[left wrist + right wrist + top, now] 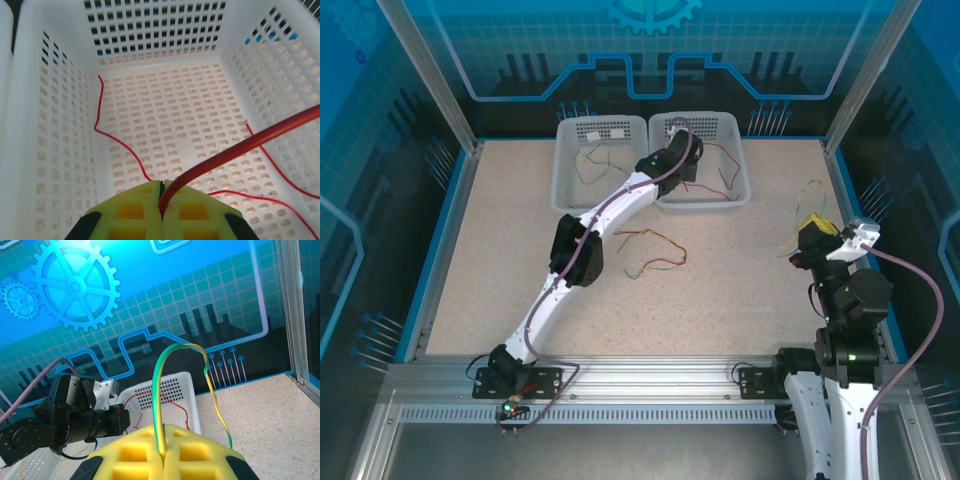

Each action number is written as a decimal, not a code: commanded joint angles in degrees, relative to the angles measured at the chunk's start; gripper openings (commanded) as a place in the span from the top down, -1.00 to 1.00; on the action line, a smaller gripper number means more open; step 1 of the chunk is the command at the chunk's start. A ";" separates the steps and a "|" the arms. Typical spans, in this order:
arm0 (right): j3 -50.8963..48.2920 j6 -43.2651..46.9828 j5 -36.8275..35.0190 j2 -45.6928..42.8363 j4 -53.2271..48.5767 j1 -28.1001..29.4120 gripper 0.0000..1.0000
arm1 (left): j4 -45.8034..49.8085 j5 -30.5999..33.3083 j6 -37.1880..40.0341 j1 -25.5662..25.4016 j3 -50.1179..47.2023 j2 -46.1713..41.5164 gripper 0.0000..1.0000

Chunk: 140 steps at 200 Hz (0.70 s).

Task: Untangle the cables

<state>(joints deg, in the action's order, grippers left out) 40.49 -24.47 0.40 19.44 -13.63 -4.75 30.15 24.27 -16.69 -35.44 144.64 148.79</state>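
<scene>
Left gripper (pixel 161 192) pinches a red cable (pixel 240 149) inside the basket (pixel 160 30), right gripper (pixel 161 439) clamps a green-yellow cable (pixel 157 390), and loose cables (pixel 655 250) near the basket seem left to sort.

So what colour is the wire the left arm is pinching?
Red. The cable shows best in the left wrist view, pinched by the left fingers.

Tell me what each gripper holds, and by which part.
The left gripper pinches a red cable; the right gripper pinches a green-yellow cable, just below its arch. Whether either grip is at an end is hidden.
</scene>
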 commanded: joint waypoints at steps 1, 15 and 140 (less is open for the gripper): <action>-0.35 -0.58 0.12 -0.59 1.61 0.80 1.00 | 0.92 -1.48 -2.59 -0.45 2.60 -0.06 0.85; -0.24 -0.40 0.12 -0.67 1.33 0.84 1.00 | 0.57 -2.14 -2.28 -0.46 2.49 -0.58 0.51; 1.83 -1.23 8.54 5.12 2.99 1.25 1.00 | -0.29 -5.59 8.73 -1.00 1.96 -16.09 -0.14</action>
<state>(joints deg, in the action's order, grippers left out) 40.56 -24.88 7.14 25.21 -13.26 -4.47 28.77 20.93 -10.81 -36.18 145.16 136.35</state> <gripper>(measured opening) 0.046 0.589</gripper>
